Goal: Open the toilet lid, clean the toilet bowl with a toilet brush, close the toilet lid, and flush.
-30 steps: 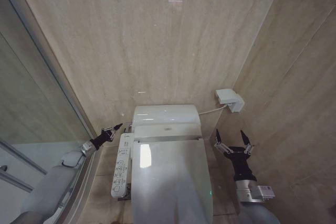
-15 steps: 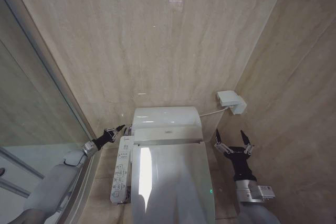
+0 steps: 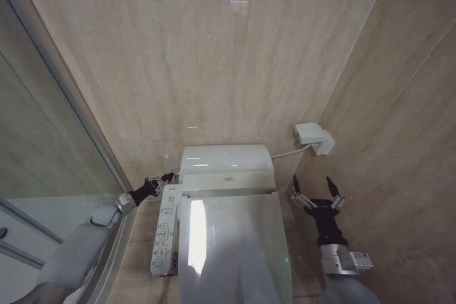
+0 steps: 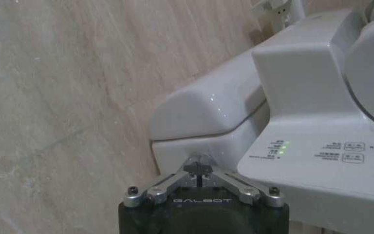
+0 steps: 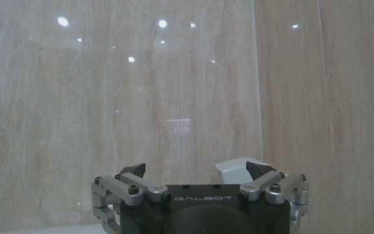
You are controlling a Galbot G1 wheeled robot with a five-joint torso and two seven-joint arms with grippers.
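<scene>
The toilet lid (image 3: pixel 239 247) is a glossy white cover lying flat and closed, so the toilet bowl under it is hidden. The toilet brush is out of view. My left gripper (image 3: pixel 170 175) is shut with nothing in it, its tips close to the back left corner of the toilet's rear unit (image 3: pixel 225 158), just above the side control panel (image 3: pixel 164 229). In the left wrist view the left gripper (image 4: pixel 198 168) points at that corner, beside the panel's green lights (image 4: pixel 282 147). My right gripper (image 3: pixel 316 191) stands open and empty to the right of the toilet, fingers (image 5: pixel 130 172) spread toward the wall.
A glass partition (image 3: pixel 50 161) runs along the left, close to my left arm. A white wall box (image 3: pixel 313 137) with a cable sits on the right wall above my right gripper; the right wrist view shows it too (image 5: pixel 233 168). Tiled walls close in behind and to the right.
My left gripper has moved a little right and closer to the toilet's rear left corner. The head camera shifted slightly. The right arm has not moved.
</scene>
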